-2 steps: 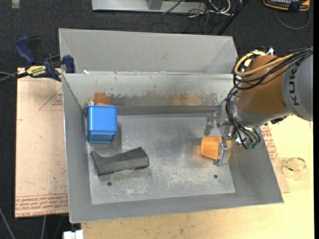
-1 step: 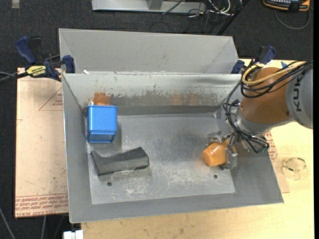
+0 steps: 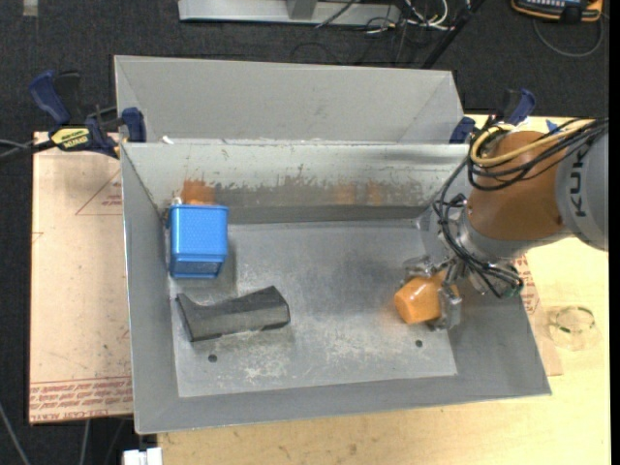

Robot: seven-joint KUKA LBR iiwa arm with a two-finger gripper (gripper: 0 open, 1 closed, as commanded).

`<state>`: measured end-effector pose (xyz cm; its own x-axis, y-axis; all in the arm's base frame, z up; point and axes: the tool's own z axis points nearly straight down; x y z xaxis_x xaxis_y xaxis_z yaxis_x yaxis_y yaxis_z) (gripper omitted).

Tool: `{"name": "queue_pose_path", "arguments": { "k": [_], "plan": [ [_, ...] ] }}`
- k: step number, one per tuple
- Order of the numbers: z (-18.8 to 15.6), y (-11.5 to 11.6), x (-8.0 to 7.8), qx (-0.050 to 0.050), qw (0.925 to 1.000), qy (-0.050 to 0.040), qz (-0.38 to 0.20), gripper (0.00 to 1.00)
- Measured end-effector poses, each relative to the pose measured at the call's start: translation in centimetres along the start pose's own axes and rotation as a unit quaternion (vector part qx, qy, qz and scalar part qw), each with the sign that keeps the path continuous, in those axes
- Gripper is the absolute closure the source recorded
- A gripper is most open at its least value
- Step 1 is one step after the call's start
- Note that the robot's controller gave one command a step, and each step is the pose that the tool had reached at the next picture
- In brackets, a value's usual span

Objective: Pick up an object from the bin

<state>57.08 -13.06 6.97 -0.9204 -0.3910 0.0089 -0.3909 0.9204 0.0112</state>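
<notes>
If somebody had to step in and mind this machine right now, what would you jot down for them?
Gripper: low in the right part of the bin, right against a small orange lump; a grip on it cannot be confirmed.
Other things: a blue box at the left near the back wall, and a dark grey block lying in front of it, both far from the gripper.
Done: nothing lifted clear yet.
Left: secure one thing, probably the orange lump, and raise it out.
</notes>
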Motion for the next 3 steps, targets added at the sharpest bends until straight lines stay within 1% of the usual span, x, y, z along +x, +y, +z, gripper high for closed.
{"name": "queue_pose_path", "arguments": {
  "k": [1, 2, 3],
  "plan": [
    [-11.8, 5.4, -1.9, 0.0, 0.9997, -0.0018, -0.026, 1.0],
    [-11.8, 5.4, -1.9, 0.0, 0.9997, -0.0018, -0.025, 1.0],
    [-14.9, 5.7, -1.1, -0.003, 0.9996, 0.0023, -0.027, 1.0]
  ]
}}
